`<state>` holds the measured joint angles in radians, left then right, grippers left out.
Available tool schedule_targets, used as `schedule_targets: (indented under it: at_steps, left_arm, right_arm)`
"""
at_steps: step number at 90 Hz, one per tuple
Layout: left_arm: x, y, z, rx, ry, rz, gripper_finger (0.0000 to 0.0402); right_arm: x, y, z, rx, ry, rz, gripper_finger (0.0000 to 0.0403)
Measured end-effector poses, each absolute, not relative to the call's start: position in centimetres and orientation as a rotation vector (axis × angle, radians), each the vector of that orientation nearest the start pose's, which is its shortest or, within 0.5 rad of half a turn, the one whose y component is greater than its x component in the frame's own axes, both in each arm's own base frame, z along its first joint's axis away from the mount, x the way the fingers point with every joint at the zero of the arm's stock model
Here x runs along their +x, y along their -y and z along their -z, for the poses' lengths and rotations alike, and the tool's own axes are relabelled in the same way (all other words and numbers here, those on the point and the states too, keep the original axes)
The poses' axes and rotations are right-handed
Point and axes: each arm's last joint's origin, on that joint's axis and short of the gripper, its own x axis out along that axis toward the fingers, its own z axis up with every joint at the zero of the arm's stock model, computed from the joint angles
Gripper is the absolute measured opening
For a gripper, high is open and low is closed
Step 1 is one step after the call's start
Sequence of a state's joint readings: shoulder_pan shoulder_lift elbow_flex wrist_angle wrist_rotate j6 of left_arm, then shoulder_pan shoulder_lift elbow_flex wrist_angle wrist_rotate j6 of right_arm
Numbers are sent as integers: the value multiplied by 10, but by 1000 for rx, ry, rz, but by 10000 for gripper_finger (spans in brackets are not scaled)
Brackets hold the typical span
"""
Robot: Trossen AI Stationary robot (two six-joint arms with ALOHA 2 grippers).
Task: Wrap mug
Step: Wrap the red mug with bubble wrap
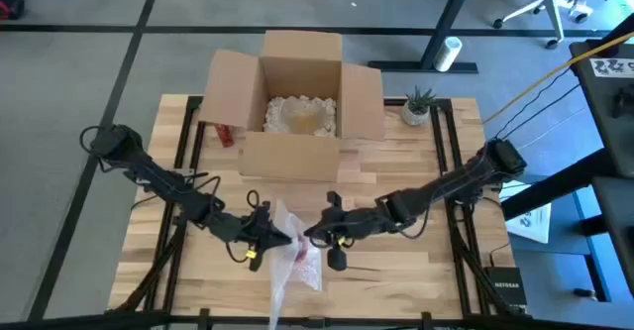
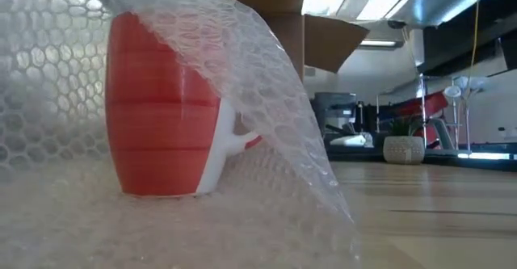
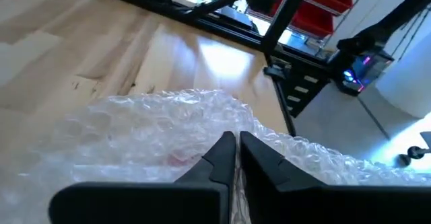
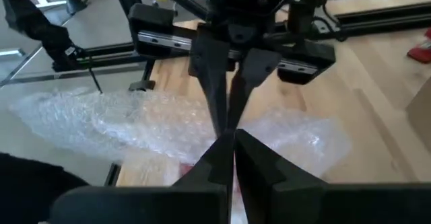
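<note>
The red mug (image 2: 161, 107) stands at 6 o'clock on the table (image 1: 416, 261), half under bubble wrap (image 1: 297, 261). The left gripper (image 1: 269, 233) and right gripper (image 1: 315, 236) both pinch the sheet, mid-fold. Next: draw it fully over.

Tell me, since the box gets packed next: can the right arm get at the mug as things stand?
Probably not directly: bubble wrap drapes over the mug, and the right gripper is shut on it.

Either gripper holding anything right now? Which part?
Both pinch the bubble wrap over the red mug: left gripper and right gripper meet at its upper edge, jaws shut.
</note>
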<state>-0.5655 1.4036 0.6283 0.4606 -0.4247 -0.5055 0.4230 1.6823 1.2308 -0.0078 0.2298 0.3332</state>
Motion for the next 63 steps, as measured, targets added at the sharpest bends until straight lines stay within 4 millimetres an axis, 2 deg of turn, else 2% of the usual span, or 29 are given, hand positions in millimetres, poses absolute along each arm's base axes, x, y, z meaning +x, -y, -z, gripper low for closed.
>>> schedule_targets:
  at_steps: [19,40,54,63]
  left_arm:
    - [254,137,-217,-329,-266,52,53]
    - [264,119,-213,-345,-277,-15,106]
    - [269,113,-210,-352,-277,-39,122]
    - [271,108,-210,-340,-267,-52,127]
  right_arm:
    - [353,-154,-266,195,-477,-162,0]
    - [365,-162,-256,223,-434,-249,0]
    - [375,-162,-233,213,-486,-239,0]
    - [388,-162,-221,213,-517,-242,0]
